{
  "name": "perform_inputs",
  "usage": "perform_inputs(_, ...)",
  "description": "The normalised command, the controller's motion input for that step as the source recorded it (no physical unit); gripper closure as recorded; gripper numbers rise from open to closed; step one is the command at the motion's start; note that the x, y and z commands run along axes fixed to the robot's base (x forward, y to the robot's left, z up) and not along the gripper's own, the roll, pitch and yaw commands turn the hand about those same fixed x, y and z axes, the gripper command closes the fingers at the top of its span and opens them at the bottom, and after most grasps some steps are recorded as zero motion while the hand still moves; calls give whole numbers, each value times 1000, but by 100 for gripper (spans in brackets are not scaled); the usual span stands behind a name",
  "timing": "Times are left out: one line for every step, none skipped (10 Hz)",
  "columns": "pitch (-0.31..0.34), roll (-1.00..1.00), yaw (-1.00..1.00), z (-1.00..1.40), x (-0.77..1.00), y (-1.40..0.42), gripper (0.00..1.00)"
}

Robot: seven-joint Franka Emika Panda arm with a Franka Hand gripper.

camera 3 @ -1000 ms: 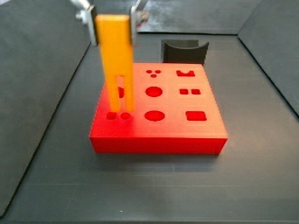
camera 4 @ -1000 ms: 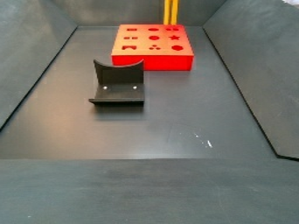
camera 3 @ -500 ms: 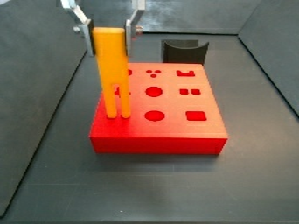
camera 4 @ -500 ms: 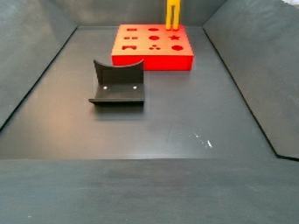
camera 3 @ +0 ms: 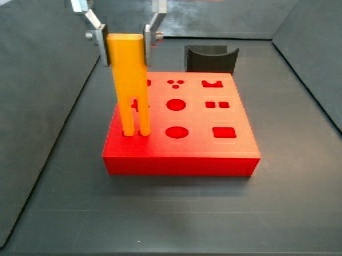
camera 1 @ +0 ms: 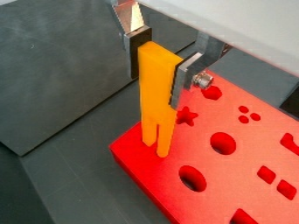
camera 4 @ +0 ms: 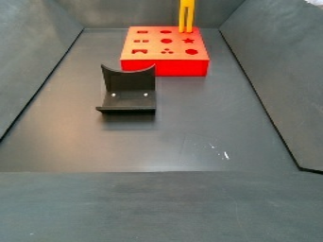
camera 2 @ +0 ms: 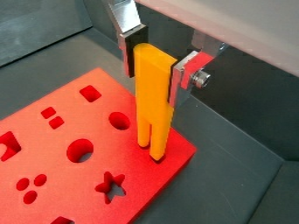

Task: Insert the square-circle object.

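The square-circle object [camera 3: 126, 80] is a tall orange-yellow piece standing upright on the red block [camera 3: 201, 142], with its two prongs at the mouths of holes at the block's left edge. It also shows in both wrist views [camera 1: 156, 96] [camera 2: 152, 101] and at the far end in a side view [camera 4: 186, 14]. My gripper [camera 3: 126, 38] straddles the top of the piece. Its fingers [camera 3: 94, 30] are closed against the sides of the piece. The silver plates and dark pads flank the piece's upper end in both wrist views [camera 1: 165, 57] [camera 2: 160, 59].
The red block [camera 4: 164, 52] has several shaped holes across its top [camera 1: 233, 166] [camera 2: 70, 166]. A dark grey curved holder [camera 4: 127, 90] stands on the floor apart from the block; it also shows behind the block in a side view [camera 3: 210, 58]. Sloped dark walls bound the floor.
The piece has gone down, its prongs coming down to the mouths of the block's holes. The fingers have stayed closed on its sides. The piece and gripper have moved down a little in the last half second.
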Motion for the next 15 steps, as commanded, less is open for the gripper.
perform_inputs(-40,-17,0,-34,-83,0,100)
perform_inputs(-50,-36,49,-83,0,-43,100)
perform_inputs(-4,0,0,0,0,0,100)
perform_inputs(0,0,0,-29,0,0,100)
perform_inputs(97,0,-80,-500,343,0,100)
perform_inputs(0,-117,-189,-657,203,0,100)
perform_inputs(-11,-134,-177,-697,106,0,100)
perform_inputs(0,-90,-129,-671,169,0,100)
perform_inputs(0,-10,-111,-703,160,-9,100)
perform_inputs(-7,-14,-94,-694,131,-3,100)
perform_inputs(-43,0,-63,-671,31,0,100)
perform_inputs(-101,90,0,-820,-14,-174,100)
perform_inputs(-110,123,0,-974,0,-231,100)
perform_inputs(-106,136,17,-971,-14,-257,100)
perform_inputs(-134,11,0,-983,63,-97,100)
